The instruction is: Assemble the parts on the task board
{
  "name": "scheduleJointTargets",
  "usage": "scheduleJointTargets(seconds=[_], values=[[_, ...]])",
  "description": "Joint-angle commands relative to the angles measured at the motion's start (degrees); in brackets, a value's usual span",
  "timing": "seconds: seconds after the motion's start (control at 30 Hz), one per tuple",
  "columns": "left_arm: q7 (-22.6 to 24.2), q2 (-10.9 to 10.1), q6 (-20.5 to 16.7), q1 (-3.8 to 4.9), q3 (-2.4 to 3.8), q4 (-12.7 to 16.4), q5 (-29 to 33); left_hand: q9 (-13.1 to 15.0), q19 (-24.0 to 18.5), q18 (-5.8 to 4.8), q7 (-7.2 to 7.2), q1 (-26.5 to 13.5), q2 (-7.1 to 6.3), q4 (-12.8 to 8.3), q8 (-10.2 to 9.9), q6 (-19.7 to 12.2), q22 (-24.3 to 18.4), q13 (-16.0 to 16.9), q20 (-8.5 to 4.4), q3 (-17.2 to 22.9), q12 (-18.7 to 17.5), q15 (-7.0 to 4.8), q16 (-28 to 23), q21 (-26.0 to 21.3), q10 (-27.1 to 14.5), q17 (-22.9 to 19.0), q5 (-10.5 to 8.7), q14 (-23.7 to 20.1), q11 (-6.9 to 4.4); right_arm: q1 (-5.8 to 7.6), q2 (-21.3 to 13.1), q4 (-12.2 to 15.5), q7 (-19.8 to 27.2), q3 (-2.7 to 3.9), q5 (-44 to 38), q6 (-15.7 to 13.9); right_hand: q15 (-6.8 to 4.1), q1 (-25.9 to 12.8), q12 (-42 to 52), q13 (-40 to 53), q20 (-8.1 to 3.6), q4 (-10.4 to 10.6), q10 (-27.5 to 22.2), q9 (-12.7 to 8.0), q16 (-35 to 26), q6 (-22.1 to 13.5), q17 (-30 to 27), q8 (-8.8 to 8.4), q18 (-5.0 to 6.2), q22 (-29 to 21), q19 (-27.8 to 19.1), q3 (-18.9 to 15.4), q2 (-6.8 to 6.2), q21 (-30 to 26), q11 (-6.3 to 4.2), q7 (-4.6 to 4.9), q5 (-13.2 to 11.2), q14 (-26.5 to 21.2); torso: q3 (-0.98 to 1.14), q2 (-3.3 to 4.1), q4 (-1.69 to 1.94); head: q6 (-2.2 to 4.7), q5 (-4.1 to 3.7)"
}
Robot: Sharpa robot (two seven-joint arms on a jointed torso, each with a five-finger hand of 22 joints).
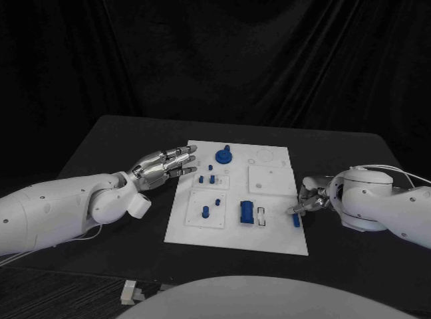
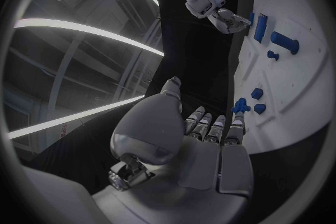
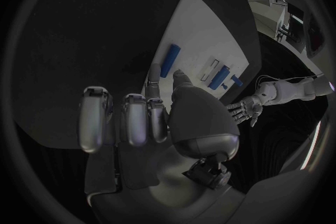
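right robot hand (image 1: 310,199) touches blue part (image 1: 296,220).

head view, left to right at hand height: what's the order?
left hand → task board → blue bar at the board's right edge → right hand

Two white arms with smooth, rounded shells, dotted with small dark screw holes. Bulbous white wrist housing behind each hand. Silver, metallic left hand (image 1: 163,164) with segmented fingers and dark tips; silver right hand (image 1: 310,198) of the same build. Thin white cable looping over the right wrist, toward 3 o'clock. Glossy grey domed thumb base and grey palm plates in wrist views.
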Motion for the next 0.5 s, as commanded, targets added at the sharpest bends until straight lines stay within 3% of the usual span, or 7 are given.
scheduleJointTargets(seconds=[0.03, 0.13, 0.2, 0.3, 0.4, 0.5], values=[[0.63, 0.11, 0.8, -0.11, 0.05, 0.08, 0.36, 0.07, 0.29, 0.99, 0.37, -0.05, 0.51, -0.43, 0.27, -0.14, 0.03, 0.08, 0.28, 0.05, 0.32, 0.08, -0.08, 0.26, 0.1, -0.08, 0.38, 0.04, 0.54, -0.67, 0.24, -0.16, -0.93, -0.01, 0.06, -1.02, 0.16, 1.22, 0.2, 15.08, -0.1, -0.85, 5.99, -0.54, -0.38, -0.28, 4.84, -0.82, -0.08, 11.63, 2.4, 0.24, -0.1, -0.47, 0.3, 0.23, 1.12, 4.21, 0.01, 0.02, -0.05, 0.01, 0.22], [0.57, 0.1, 0.85, -0.14, 0.05, 0.06, 0.36, 0.06, 0.29, 0.99, 0.39, -0.03, 0.52, -0.49, 0.26, -0.15, 0.03, 0.09, 0.28, 0.07, 0.33, 0.06, -0.06, 0.26, 0.13, -0.07, 0.45, 0.04, 0.58, -1.29, 0.58, -0.33, -0.92, -0.01, 0.15, -1.09, 0.2, 4.3, 0.2, 15.08, 0.01, -3.04, 5.99, -1.53, -0.65, -0.54, 4.25, -2.17, 0.01, 11.52, 2.25, 1.57, -0.15, -0.79, 0.31, 0.26, 5.11, 4.12, -0.01, -0.01, -0.04, 0.01, 0.24], [0.55, 0.11, 0.9, -0.16, 0.05, 0.04, 0.36, 0.06, 0.29, 0.99, 0.4, -0.01, 0.53, -0.52, 0.27, -0.15, 0.01, 0.09, 0.28, 0.08, 0.33, 0.05, -0.07, 0.25, 0.14, -0.08, 0.5, 0.04, 0.62, -1.55, 0.77, -0.44, -0.91, -0.01, 0.17, -1.08, 0.19, 5.78, 0.2, 15.08, 0.02, -4.14, 5.99, -1.96, -0.79, -0.57, 3.95, -2.72, 0.05, 11.48, 2.19, 2.37, -0.17, -0.95, 0.26, 0.21, 6.53, 4.08, -0.01, -0.01, -0.03, 0.01, 0.26], [0.49, 0.17, 1.0, -0.21, 0.05, -0.02, 0.36, 0.06, 0.29, 0.99, 0.4, -0.01, 0.53, -0.52, 0.27, -0.15, 0.01, 0.09, 0.28, 0.08, 0.33, 0.05, -0.07, 0.25, 0.14, -0.08, 0.5, 0.04, 0.62, -1.92, 1.05, -0.64, -0.9, -0.01, 0.2, -0.96, 0.17, 8.43, 0.2, 15.08, 0.0, -6.2, 5.99, -2.7, -0.98, -0.87, 3.52, -3.69, 0.11, 11.38, 2.08, 4.39, -0.17, -1.24, 0.24, 0.25, 7.05, 4.01, -0.01, -0.02, -0.02, 0.01, 0.33], [0.46, 0.22, 1.08, -0.26, 0.05, -0.06, 0.36, 0.05, 0.28, 0.98, 0.42, 0.03, 0.55, -0.59, 0.25, -0.22, 0.0, 0.09, 0.28, 0.11, 0.33, 0.03, -0.08, 0.25, 0.14, -0.08, 0.59, 0.04, 0.67, -2.09, 1.18, -0.72, -0.88, -0.01, 0.21, -0.86, 0.33, 11.35, 0.2, 15.08, 0.09, -9.02, 5.99, -3.73, -1.25, -1.7, 2.99, -5.06, 0.2, 11.24, 1.9, 7.29, -0.66, -1.71, 0.5, 0.63, 10.17, 3.9, 0.0, -0.01, -0.02, 0.01, 0.37], [0.44, 0.24, 1.14, -0.32, 0.05, -0.11, 0.36, 0.05, 0.27, 0.98, 0.43, 0.05, 0.57, -0.63, 0.25, -0.22, -0.03, 0.09, 0.28, 0.14, 0.33, 0.02, -0.08, 0.24, 0.15, -0.08, 0.65, 0.04, 0.7, -2.18, 1.21, -0.67, -0.83, 0.0, 0.22, -0.97, 0.57, 11.57, 0.2, 15.08, 0.26, -9.99, 5.99, -4.29, -1.29, -1.73, 2.87, -5.61, 0.2, 11.21, 1.87, 8.63, -1.07, -1.81, 0.77, 0.93, 10.93, 3.88, 0.0, -0.01, -0.02, 0.01, 0.43]])
